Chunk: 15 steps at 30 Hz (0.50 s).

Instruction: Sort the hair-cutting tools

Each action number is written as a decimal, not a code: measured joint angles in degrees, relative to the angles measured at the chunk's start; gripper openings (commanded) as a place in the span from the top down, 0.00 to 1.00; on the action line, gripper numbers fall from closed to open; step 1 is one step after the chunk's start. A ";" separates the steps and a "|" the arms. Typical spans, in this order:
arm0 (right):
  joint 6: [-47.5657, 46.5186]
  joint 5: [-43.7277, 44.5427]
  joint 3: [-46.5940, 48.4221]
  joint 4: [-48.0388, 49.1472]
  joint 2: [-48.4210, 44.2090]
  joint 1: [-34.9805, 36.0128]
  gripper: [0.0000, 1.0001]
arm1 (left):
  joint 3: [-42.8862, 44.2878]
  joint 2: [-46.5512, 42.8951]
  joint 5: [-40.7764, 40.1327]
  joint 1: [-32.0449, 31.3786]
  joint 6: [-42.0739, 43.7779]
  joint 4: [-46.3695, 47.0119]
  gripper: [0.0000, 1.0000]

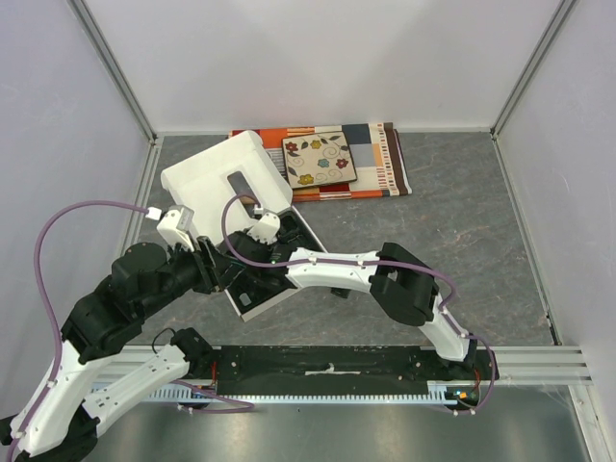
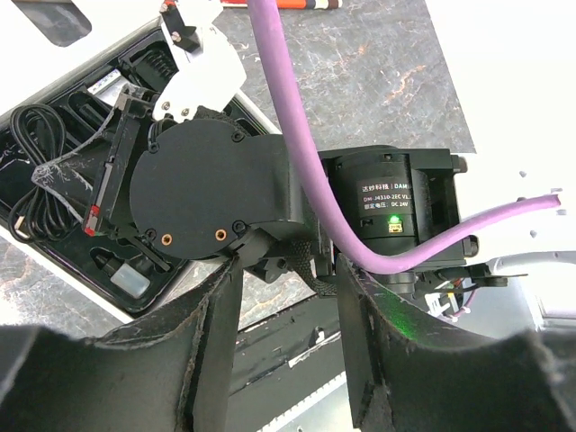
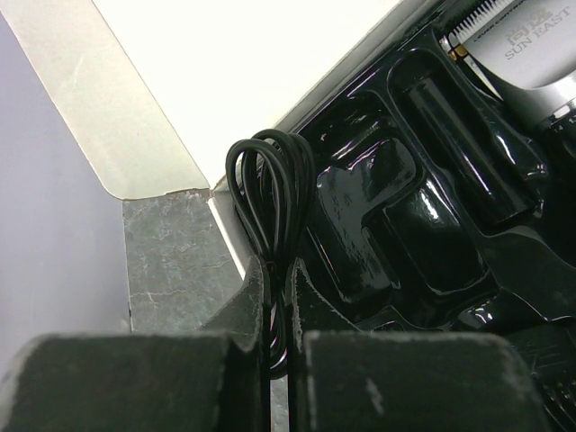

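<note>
The white box's lid [image 1: 226, 173] stands open, and its black moulded tray [image 1: 262, 300] lies in front of it. My right gripper [image 3: 279, 265] is shut on the black coiled cord [image 3: 270, 184] at the tray's edge [image 3: 405, 225]. The silver-and-black clipper [image 3: 531, 49] lies in a tray slot at the top right of that view. The cord [image 2: 40, 166] also shows in the left wrist view, in the tray. My left gripper [image 2: 288, 283] is open and empty, held above the table beside the right wrist [image 2: 207, 193]. In the top view both grippers are over the tray, left [image 1: 219, 269], right [image 1: 252, 245].
The flowered tile [image 1: 320, 159] lies on an orange patterned mat [image 1: 385, 168] at the back. White walls enclose the grey table [image 1: 462, 231]. The black base rail [image 1: 327, 371] runs along the near edge. Purple cables [image 2: 297, 135] loop close to both wrists.
</note>
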 measured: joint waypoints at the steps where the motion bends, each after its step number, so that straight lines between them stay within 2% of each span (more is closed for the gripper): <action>1: 0.26 0.20 0.00 -0.02 0.07 0.02 1.00 | 0.00 0.00 0.13 0.00 0.02 -0.02 0.48; 3: 0.66 0.90 0.00 -0.04 0.17 0.07 0.96 | -0.02 0.00 0.17 0.00 0.02 -0.02 0.48; 4: 0.85 1.31 0.00 -0.04 0.24 0.07 0.89 | 0.00 0.00 0.17 0.00 0.02 0.00 0.48; 10: 2.01 2.75 0.00 -0.07 0.46 0.07 0.64 | 0.00 0.00 0.17 0.00 0.02 -0.02 0.48; 15: 2.36 3.43 -0.24 -0.04 0.50 0.07 0.59 | 0.00 0.00 0.17 0.00 0.02 -0.02 0.48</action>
